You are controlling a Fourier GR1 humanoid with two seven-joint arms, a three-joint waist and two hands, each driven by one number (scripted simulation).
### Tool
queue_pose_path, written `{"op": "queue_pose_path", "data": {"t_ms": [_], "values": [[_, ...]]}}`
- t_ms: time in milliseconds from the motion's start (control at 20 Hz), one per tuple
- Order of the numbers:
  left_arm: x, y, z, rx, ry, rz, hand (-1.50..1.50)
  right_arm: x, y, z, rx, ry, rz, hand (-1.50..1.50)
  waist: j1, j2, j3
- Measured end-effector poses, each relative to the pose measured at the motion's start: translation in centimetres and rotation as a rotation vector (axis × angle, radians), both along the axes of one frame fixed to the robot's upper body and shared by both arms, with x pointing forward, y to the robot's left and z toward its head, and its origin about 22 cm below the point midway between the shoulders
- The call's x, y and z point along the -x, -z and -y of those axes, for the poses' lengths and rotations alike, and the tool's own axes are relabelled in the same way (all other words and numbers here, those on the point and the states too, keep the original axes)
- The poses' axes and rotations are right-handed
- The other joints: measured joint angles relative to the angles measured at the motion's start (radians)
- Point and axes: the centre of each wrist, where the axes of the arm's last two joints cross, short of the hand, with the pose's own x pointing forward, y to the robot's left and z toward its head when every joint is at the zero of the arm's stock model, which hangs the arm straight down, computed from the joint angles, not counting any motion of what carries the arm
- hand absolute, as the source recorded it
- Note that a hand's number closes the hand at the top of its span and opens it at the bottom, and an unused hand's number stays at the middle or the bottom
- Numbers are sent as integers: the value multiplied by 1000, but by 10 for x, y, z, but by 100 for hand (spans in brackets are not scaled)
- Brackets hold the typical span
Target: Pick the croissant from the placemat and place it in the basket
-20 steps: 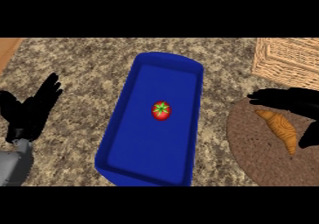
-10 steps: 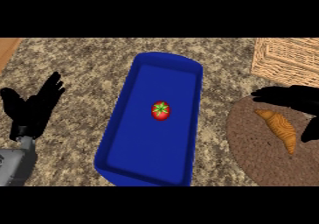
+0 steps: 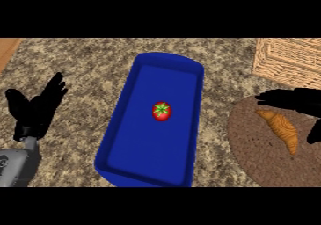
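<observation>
The croissant (image 3: pixel 280 129), golden brown and long, lies on the round brown placemat (image 3: pixel 253 149) at the right edge of the head view. My right hand (image 3: pixel 299 100) hovers over it, fingers spread past its far end and thumb down its right side, without closing on it. The wicker basket (image 3: pixel 293 61) stands at the top right, just beyond the placemat. My left hand (image 3: pixel 37 110) rests open at the left, fingers up.
A long blue tray (image 3: pixel 127 149) fills the middle of the counter, with a red tomato (image 3: pixel 161 111) in it. The counter's wooden edge (image 3: pixel 3 50) shows at the top left.
My right hand has drifted slightly right. The left hand has barely shifted.
</observation>
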Motion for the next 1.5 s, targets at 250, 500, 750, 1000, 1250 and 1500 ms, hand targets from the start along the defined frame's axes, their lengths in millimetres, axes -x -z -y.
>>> {"op": "queue_pose_path", "data": {"t_ms": [250, 500, 750, 1000, 1250, 1500], "values": [[3, 3, -3, 1, -3, -3, 0, 1, 7, -3, 10, -12, 9, -150, -1, -1, 0], [0, 1, -6, 2, 0, -7, 0, 6, 22, -8, 30, -24, 13, -150, -4, -2, 0], [2, 2, -6, 2, 5, -2, 0, 4, 28, -12, 62, -55, 37, 150, -3, -2, 0], [0, -6, -8, -2, 1, -1, 0, 1, 35, -19, 100, -104, 71, 150, 0, -6, -7], [4, -6, -9, -4, -5, 2, 0, 9, 40, -15, 107, -130, 95, 150, 0, -10, -9], [7, -6, -14, 1, -24, -7, 0, 7, 56, -43, 64, 61, 97, 150, -21, -21, -20]]}}
